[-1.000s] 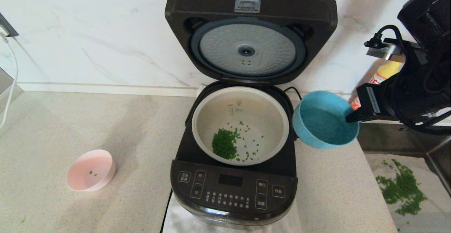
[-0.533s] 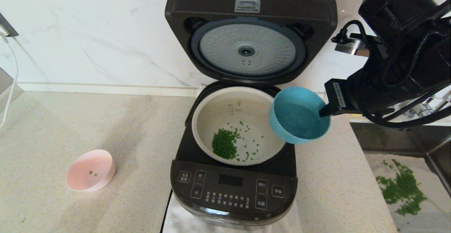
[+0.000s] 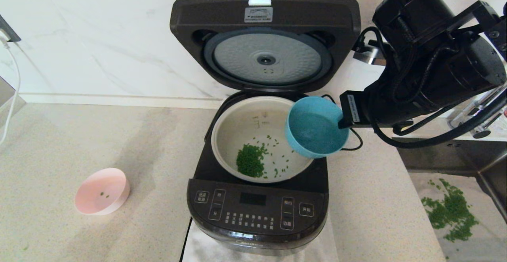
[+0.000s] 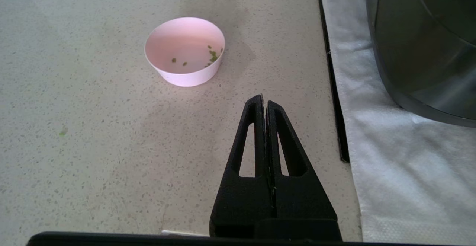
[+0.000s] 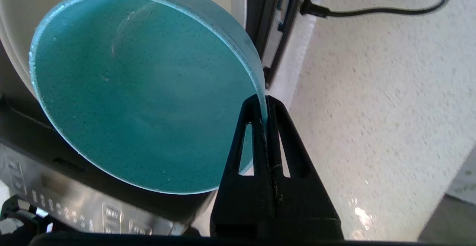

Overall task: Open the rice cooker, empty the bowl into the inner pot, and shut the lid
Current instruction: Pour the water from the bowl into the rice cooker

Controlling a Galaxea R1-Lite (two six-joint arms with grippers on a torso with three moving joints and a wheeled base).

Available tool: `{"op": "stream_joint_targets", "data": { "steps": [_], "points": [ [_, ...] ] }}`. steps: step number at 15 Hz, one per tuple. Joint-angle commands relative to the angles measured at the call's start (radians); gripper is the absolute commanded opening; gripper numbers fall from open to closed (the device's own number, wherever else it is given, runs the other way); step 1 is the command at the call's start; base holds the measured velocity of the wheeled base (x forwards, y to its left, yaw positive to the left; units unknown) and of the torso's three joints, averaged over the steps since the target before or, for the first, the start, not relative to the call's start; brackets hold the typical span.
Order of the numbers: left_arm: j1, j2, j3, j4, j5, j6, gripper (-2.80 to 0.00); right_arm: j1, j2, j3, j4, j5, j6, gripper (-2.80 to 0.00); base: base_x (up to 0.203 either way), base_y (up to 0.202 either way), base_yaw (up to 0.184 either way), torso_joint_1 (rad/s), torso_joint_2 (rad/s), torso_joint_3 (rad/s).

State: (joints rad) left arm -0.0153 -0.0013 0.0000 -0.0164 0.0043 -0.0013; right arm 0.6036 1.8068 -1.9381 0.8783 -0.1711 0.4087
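On the worktop [image 3: 158, 143] at far left sits a pink bowl [image 3: 102, 191], the left gripper [image 4: 264, 102] hovering near it, jaws together. The rice cooker [image 3: 257, 210] stands mid-scene, lid [image 3: 265, 14] raised, green bits in its inner pot [image 3: 241, 129]. The right gripper [image 5: 264, 101] clamps a blue bowl [image 3: 315, 129], tilted over the pot's right rim.

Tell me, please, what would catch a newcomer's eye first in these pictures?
The rice cooker stands mid-counter with its lid raised, green bits lying in the inner pot. The right end effector grips a blue bowl by its rim, tilted over the pot's right edge. A pink bowl sits far left.
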Motion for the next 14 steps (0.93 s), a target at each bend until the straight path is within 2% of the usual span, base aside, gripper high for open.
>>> {"op": "stream_joint_targets", "data": {
  "steps": [1, 10, 14],
  "points": [
    [0.0, 0.001, 0.006, 0.0, 0.0, 0.0, -2.8, 0.024, 0.016, -0.004, -0.009, -0.037, 0.0, -2.8, 0.0, 0.0, 0.0, 0.0, 0.0, 0.0],
    [0.0, 0.001, 0.006, 0.0, 0.0, 0.0, -2.8, 0.042, -0.034, -0.002, 0.039, -0.053, 0.002, -2.8, 0.0, 0.0, 0.0, 0.0, 0.0, 0.0],
    [0.0, 0.001, 0.006, 0.0, 0.0, 0.0, -2.8, 0.042, -0.055, -0.002, 0.041, -0.093, -0.004, -2.8, 0.0, 0.0, 0.0, 0.0, 0.0, 0.0]
  ]
}}
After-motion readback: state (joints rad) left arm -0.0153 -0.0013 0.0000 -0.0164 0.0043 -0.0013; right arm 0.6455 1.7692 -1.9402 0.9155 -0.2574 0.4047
